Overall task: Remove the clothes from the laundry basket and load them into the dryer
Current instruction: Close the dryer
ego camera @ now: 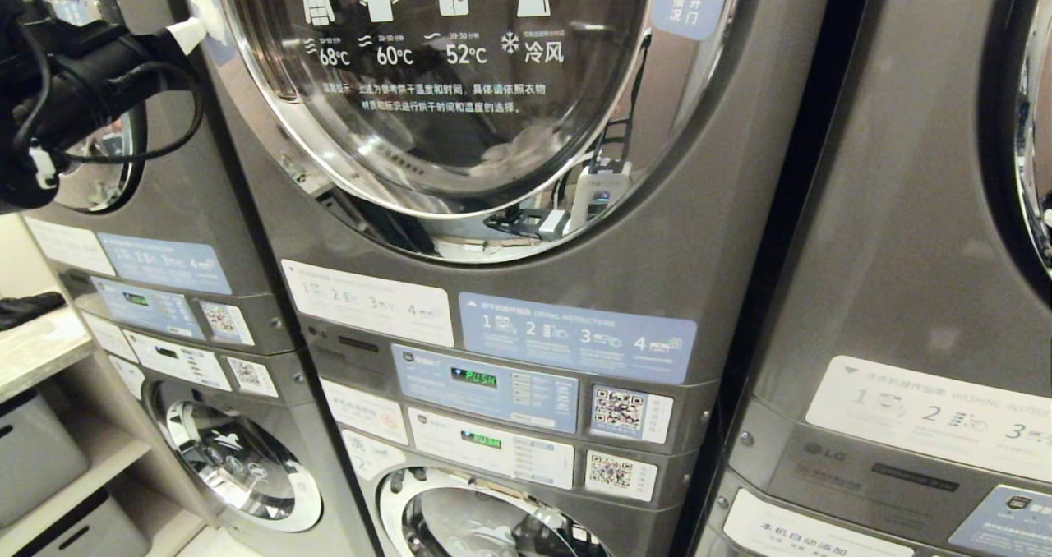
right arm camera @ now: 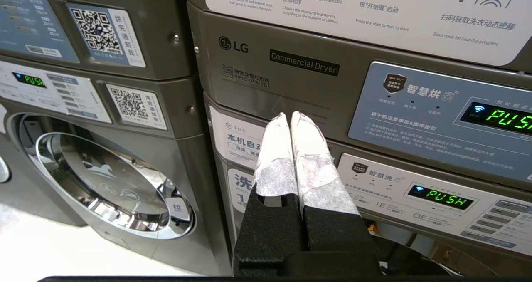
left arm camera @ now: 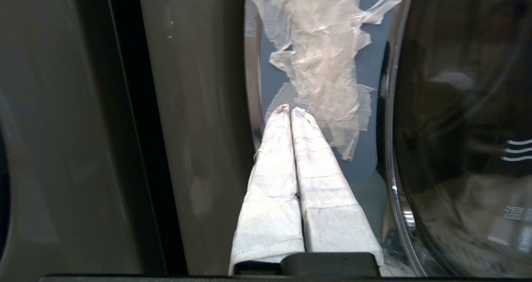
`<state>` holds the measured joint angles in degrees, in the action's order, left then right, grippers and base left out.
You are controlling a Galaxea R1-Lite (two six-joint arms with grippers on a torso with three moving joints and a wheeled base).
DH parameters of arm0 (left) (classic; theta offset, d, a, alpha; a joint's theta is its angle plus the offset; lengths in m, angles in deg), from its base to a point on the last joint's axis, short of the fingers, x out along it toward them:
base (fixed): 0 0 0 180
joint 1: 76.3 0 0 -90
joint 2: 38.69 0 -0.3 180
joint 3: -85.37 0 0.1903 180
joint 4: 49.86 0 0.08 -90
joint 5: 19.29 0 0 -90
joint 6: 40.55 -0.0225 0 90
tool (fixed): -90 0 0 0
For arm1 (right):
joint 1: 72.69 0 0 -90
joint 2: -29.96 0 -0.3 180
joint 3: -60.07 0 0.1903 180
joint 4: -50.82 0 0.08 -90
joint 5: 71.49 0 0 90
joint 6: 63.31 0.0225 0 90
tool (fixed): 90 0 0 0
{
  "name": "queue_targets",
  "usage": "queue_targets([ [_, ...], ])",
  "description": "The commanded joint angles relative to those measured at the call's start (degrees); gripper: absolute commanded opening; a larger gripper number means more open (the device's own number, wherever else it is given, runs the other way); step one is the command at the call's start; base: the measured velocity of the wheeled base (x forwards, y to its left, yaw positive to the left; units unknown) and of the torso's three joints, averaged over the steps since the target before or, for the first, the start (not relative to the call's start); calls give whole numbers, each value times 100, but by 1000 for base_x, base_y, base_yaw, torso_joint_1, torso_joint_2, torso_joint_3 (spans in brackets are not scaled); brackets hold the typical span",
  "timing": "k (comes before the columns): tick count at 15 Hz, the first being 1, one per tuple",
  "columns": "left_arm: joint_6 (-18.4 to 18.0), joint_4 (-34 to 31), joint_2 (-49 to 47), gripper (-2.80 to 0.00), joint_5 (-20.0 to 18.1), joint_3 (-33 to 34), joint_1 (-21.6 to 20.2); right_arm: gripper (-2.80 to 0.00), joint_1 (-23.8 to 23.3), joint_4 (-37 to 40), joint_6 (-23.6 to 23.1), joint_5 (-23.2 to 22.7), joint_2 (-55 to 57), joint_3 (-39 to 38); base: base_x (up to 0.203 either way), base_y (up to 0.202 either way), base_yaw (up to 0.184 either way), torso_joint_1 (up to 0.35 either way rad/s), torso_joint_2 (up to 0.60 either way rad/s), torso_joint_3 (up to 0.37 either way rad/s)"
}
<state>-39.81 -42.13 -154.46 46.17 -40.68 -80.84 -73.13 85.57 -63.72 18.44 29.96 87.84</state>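
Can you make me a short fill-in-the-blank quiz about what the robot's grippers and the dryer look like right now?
1. The left gripper has its fingers pressed ____.
2. The dryer door in front of the robot is ____.
3. The green display beyond the right gripper reads ____.
4. The left gripper's tips sit beside torn ____ tape.

Answers: together; closed; PUSH; white

I count dryer doors (ego camera: 436, 89): 3, upper frame | washer doors (ego camera: 234, 462): 2, lower left | QR labels (ego camera: 629, 413): 4 | lit displays (ego camera: 474, 377): 4
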Motion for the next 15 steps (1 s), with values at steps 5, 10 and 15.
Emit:
queue_targets([
  [5, -32, 25, -120, -280, 13, -14, 76, -280, 0, 5, -2, -1, 0, 1, 0, 0, 0, 0, 0, 0],
  [10, -258, -7, 911, -280, 870, 215, -41, -280, 0, 5, -2, -1, 0, -1, 0, 0, 0, 0, 0, 0],
  [15, -670, -70, 2744, -280, 1207, 1502, -316, -280, 0, 5, -2, -1, 0, -1, 0, 0, 0, 0, 0, 0],
])
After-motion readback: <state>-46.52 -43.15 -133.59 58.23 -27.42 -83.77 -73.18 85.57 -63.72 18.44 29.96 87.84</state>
